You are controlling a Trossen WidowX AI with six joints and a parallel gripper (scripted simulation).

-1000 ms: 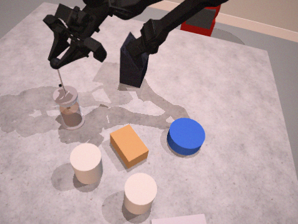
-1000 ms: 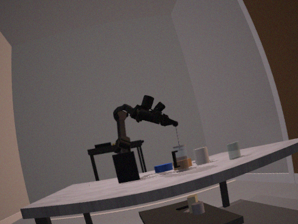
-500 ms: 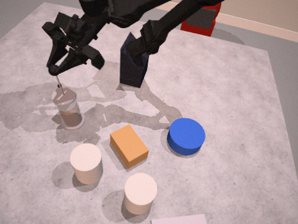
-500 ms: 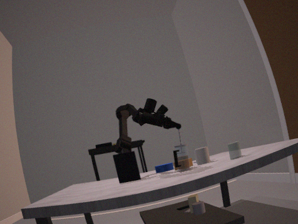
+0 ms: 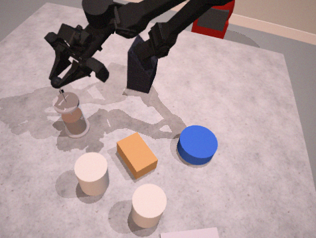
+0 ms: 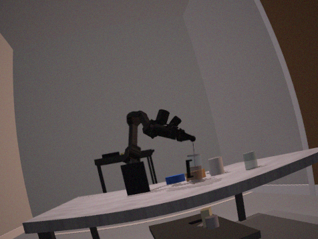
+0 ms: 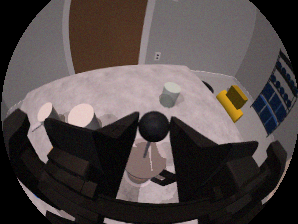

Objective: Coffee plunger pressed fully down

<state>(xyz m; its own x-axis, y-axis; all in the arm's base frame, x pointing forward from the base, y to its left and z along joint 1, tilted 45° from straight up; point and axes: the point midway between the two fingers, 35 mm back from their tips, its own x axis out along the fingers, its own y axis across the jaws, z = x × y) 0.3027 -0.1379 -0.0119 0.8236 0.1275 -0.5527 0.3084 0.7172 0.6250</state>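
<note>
The coffee press (image 5: 77,127) (image 6: 196,160) (image 7: 144,161) is a clear cylinder with brown contents and a pale round lid. It stands upright on the table at the left in the top view. Its black handle (image 6: 188,168) (image 7: 164,176) is on one side. The thin plunger rod (image 5: 64,96) (image 6: 193,147) (image 7: 147,149) rises from the lid, with a short length showing above it. My gripper (image 5: 56,82) (image 6: 192,138) (image 7: 154,118) is shut on the black ball knob at the rod's top, above the lid. The rod's lower end is hard to make out.
Two cream cylinders (image 5: 91,167) (image 5: 149,202), an orange block (image 5: 135,153) (image 6: 201,173) and a blue disc (image 5: 198,143) (image 6: 175,179) stand on the table beyond the press. A pale green cylinder (image 6: 250,160) (image 7: 170,94) stands farther off. A white flat piece (image 5: 192,233) is at the top view's bottom edge.
</note>
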